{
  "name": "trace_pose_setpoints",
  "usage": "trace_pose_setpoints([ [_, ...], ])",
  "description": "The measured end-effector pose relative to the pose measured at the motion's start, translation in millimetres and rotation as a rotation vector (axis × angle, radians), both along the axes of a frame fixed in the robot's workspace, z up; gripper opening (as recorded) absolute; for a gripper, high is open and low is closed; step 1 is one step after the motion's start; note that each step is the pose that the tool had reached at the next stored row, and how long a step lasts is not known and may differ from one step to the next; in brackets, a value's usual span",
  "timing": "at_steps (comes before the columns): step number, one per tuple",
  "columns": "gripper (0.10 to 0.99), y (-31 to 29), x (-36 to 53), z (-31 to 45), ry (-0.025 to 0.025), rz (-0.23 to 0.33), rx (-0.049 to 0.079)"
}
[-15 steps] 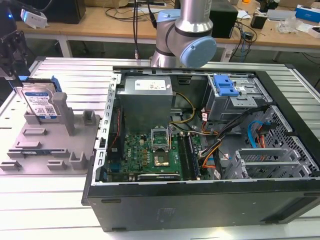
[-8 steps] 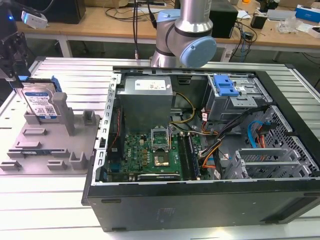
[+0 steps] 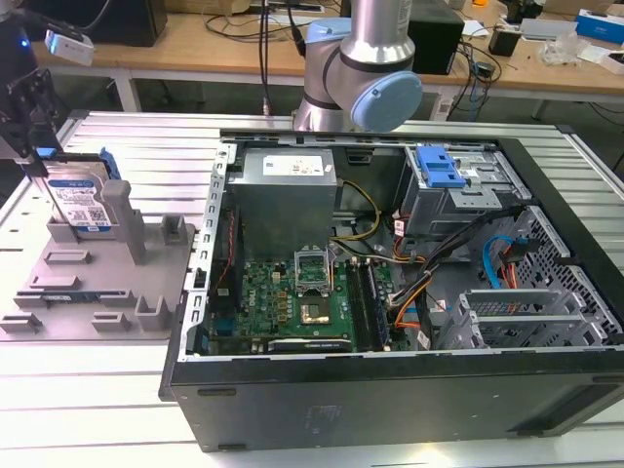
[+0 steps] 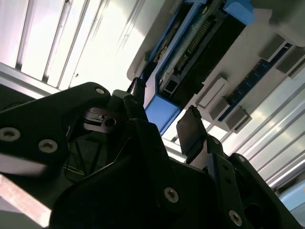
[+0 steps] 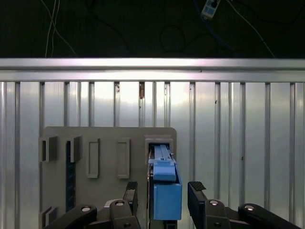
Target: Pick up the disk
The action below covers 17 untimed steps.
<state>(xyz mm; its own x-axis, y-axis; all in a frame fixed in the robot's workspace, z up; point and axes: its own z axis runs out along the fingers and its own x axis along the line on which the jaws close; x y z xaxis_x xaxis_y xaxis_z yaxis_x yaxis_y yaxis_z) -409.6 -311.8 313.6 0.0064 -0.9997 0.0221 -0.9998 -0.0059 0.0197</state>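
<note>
1. In the exterior view, the slatted metal table [image 3: 97,390] is seen to carry everything. The open computer case [image 3: 390,400] takes up its middle and the exterior view's right, well apart from the work.
2. The grey fixture tray [image 3: 97,292] is laid flat on the table just beside the case, toward the exterior view's left, with its posts upright.
3. The disk [image 3: 80,202] is stood on edge in a slot at the tray's far end, its label face turned toward the exterior camera. It is judged to be seated in the slot and not yet lifted.
4. The gripper [image 5: 164,187] is placed at the disk's upper end. In both wrist views the thin blue-railed edge is seen directly between the two fingers, so the disk lies straight ahead of the jaws with no sideways offset to be made out.
5. The long line of that edge runs away from the gripper body between the fingers, crosswise to the line along which the jaws close. The disk's two broad faces are thus presented to the inner sides of the fingers, and its thickness is the dimension spanned.
6. The fingers [image 5: 197,188] are set wide, one to each side of the disk. A narrow gap can be seen on both sides, so no contact is judged to be made and nothing is held.
</note>
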Motion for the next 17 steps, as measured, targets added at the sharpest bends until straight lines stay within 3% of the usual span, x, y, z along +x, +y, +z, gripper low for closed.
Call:
trace_pose_setpoints([
  [12, 0.541, 0.0, -0.1, -8.0, 0.0001, -0.003, 0.0],
  [13, 0.529, 0.0, -0.1, -8.7, 0.0001, -0.004, 0.0],
  [15, 0.392, 0.0, -0.1, -10.2, 0.0001, -0.004, 0.0],
  [17, 0.392, 0.0, -0.1, -12.0, 0.0002, -0.005, 0.0],
])
